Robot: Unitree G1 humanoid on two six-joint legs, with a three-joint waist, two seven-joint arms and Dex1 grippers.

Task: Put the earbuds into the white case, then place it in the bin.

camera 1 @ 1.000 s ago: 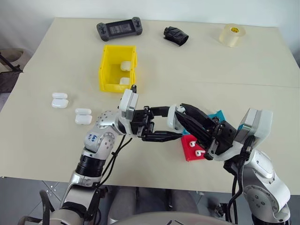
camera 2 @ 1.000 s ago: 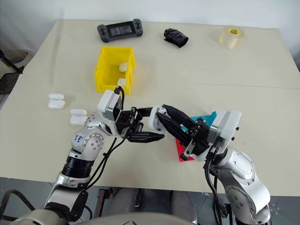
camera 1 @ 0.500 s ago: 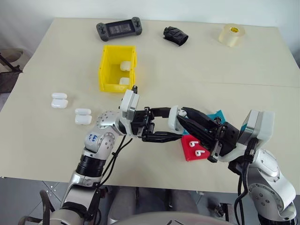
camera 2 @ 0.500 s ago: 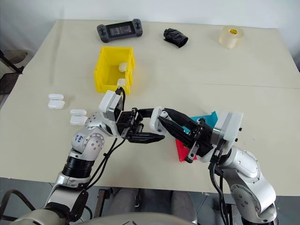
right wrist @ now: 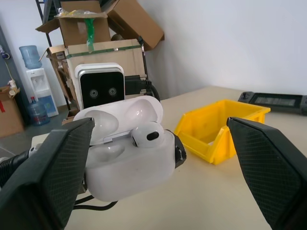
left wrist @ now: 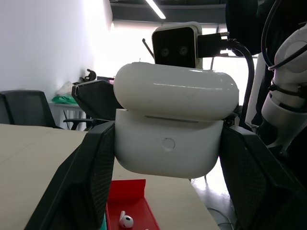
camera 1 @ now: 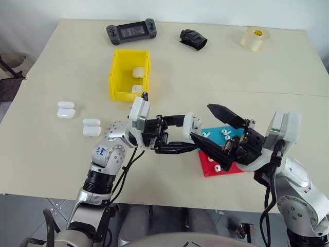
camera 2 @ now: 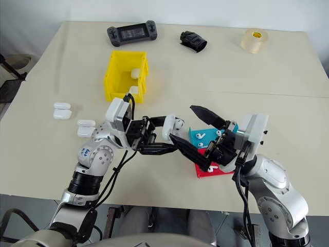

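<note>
My left gripper (camera 1: 188, 135) is shut on the white case (camera 1: 189, 126), holding it above the table's front middle. The case's lid stands open and one earbud (right wrist: 146, 134) sits in it. My right gripper (camera 1: 201, 122) is open, its two fingers spread wide on either side of the case without touching it. More earbuds lie loose in the blue tray (camera 1: 218, 138) and the red tray (camera 1: 207, 165) below my right gripper. The yellow bin (camera 1: 114, 77) stands behind my left arm with two white cases inside.
Two white cases (camera 1: 66, 109) (camera 1: 91, 127) lie at the left. Along the far edge are a game controller (camera 1: 130, 32), a black object (camera 1: 193, 38) and a tape roll (camera 1: 254, 38).
My right gripper has opened wide and drawn back a little from the case, uncovering the blue tray. My left gripper has kept still with the case.
</note>
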